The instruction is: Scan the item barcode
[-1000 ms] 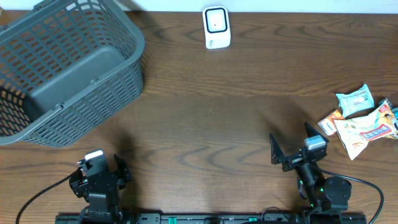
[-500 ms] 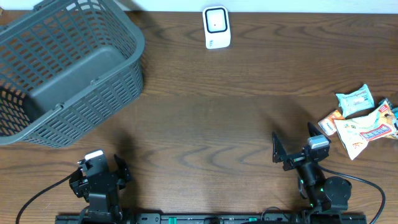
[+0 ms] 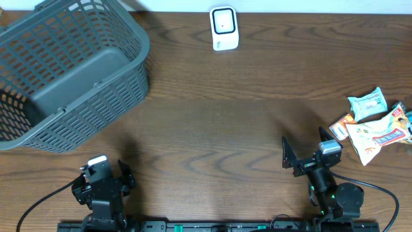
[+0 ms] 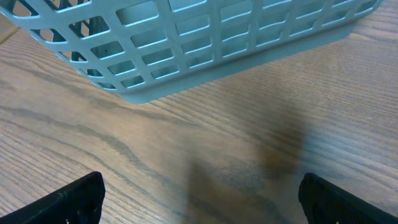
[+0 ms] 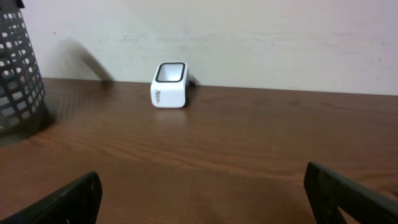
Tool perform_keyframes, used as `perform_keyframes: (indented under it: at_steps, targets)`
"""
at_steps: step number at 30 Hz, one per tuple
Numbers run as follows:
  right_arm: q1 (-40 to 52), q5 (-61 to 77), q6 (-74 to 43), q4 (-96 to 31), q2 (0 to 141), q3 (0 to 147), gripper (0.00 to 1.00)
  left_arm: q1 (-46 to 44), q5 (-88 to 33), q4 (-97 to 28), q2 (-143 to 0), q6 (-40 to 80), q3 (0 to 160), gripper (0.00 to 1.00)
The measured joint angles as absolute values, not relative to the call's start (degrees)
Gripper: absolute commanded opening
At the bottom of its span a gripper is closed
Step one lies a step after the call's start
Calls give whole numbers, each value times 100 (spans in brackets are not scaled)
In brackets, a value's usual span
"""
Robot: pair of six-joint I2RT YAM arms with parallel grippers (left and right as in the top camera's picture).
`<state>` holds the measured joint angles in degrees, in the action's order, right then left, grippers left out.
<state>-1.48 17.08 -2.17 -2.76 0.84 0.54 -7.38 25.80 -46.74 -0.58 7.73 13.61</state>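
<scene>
wood worktop [image 3: 225,129]; left gripper [image 4: 199,202] and right gripper [image 5: 202,196] wide open, empty. overlapping packets [image 3: 378,134] risk a double grab.

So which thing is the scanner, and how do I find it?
Start at the big grey basket in the far left corner of the table and slide right along the far edge. The scanner is the small white box standing alone there. Unlike the colourful snack packets, it has a dark window.
</scene>
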Motion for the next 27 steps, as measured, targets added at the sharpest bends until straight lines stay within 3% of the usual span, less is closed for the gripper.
perform_keyframes:
  at_steps: [11, 17, 27]
  targets:
    - [-148, 1708, -217, -276, 84, 54, 99, -740, 2156, -4480, -58, 775, 1315, 100]
    - [-148, 1708, -217, -276, 84, 54, 99, -740, 1918, -2801, -60, 773, 908, 100]
    - [-148, 1708, -217, -276, 84, 54, 99, -652, 1850, -1081, -58, 775, 681, 100]
